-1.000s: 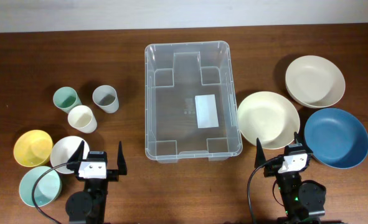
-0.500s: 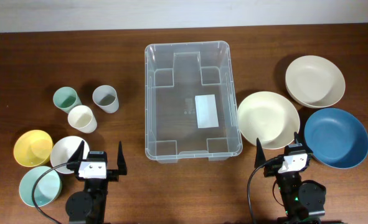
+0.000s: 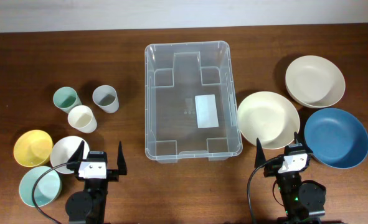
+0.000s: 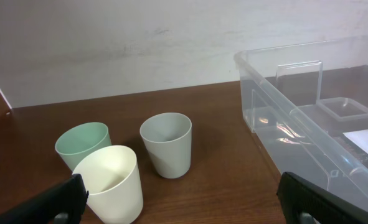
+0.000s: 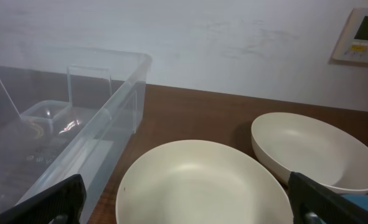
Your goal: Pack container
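The large clear plastic container [image 3: 192, 99] stands empty at the table's middle, a white label on its base; it also shows in the left wrist view [image 4: 308, 118] and in the right wrist view [image 5: 59, 118]. My left gripper [image 3: 100, 157] is open and empty near the front edge, left of the container, its fingers wide apart in the left wrist view [image 4: 184, 208]. My right gripper [image 3: 277, 148] is open and empty at the front right, just in front of a cream bowl [image 3: 268, 119], which shows at the lower middle of the right wrist view [image 5: 196, 183].
Left: a green cup [image 3: 65, 98], a grey cup [image 3: 105, 98], a cream cup [image 3: 82, 118], and yellow [image 3: 32, 148], white [image 3: 65, 149] and light blue [image 3: 38, 185] small bowls. Right: a beige bowl [image 3: 315, 81] and a blue bowl [image 3: 336, 137].
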